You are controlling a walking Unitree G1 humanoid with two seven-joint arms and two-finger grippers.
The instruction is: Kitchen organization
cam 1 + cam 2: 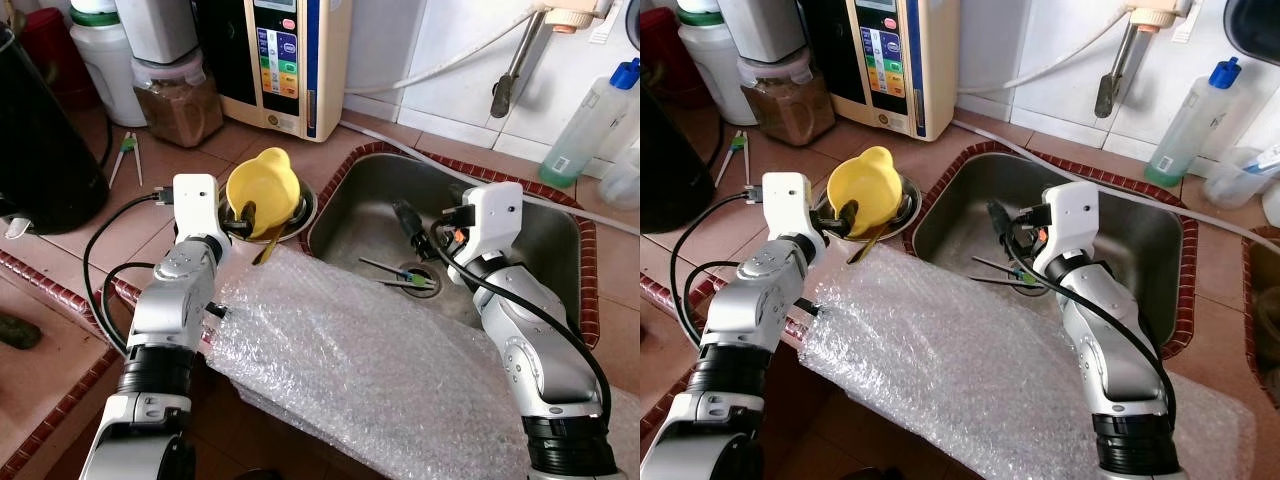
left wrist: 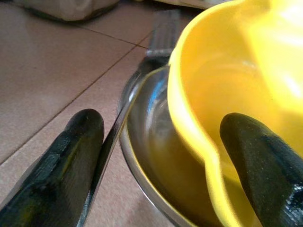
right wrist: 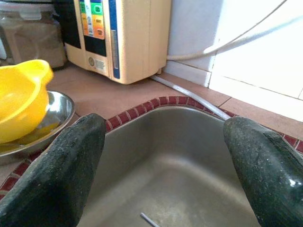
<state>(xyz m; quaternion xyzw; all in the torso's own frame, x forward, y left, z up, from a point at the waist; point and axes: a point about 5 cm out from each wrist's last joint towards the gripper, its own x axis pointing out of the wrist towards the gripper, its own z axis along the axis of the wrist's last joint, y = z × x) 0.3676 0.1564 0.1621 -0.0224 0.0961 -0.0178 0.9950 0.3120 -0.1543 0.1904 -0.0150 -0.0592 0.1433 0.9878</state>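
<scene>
Nearest the camera: a crumpled sheet of clear bubble wrap (image 1: 370,370) draped over the tiled counter edge and the near rim of the sink. Soft, feather-light, springy; no concern for either arm unless snagged.

Just beyond, on the left: left gripper (image 2: 161,161) spread wide, one black finger (image 2: 57,175) outside the shallow stainless steel dish (image 2: 142,142), the other (image 2: 265,165) inside the yellow plastic bowl with a pouring lip (image 1: 262,185). Nothing clamped yet, though the bowl's wall and the dish rim both sit between the fingers. Yellow bowl resting tilted in the dish, on the terracotta tile counter (image 1: 200,160) beside the sink's left edge. Judged light, rigid and smooth: likely slippery on a thin rim, prone to swinging if pinched at one point. Best hold probably on the near wall just under the rim, with the finger outside the dish shifted inward so steel stays out of the pinch. A thin brownish utensil (image 1: 268,243) leaning out of the dish, apt to tip out if the dish is jolted.

To the right: right gripper (image 3: 163,156) also spread and empty, hovering over the stainless steel sink basin (image 3: 175,142), with green-ended chopsticks (image 1: 398,275) near the drain.

Farther back, against the wall: a cream water appliance with coloured buttons (image 1: 285,60), a jar of brown powder (image 1: 180,100), and a clear bottle with a blue cap (image 1: 590,120).
</scene>
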